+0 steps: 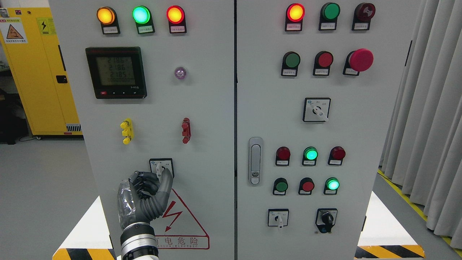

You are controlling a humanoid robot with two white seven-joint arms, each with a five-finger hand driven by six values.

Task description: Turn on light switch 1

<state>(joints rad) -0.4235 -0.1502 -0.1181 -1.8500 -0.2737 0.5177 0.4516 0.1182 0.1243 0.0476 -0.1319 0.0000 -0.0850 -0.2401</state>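
A small rotary switch [161,167] with a white knob sits low on the left door of the grey control cabinet [209,108]. My left hand [154,180], dark grey with jointed fingers, rises from the bottom edge and is raised against the panel at this switch. Its thumb and curled fingers pinch the white knob lever. The hand covers the lower part of the switch plate. The right arm does not show.
Above the switch are a yellow clip [126,131], a red clip [186,130], a digital meter [116,72] and lit lamps. The right door carries push buttons, three more rotary switches and a door handle [255,160]. A yellow cabinet stands at far left, curtains at right.
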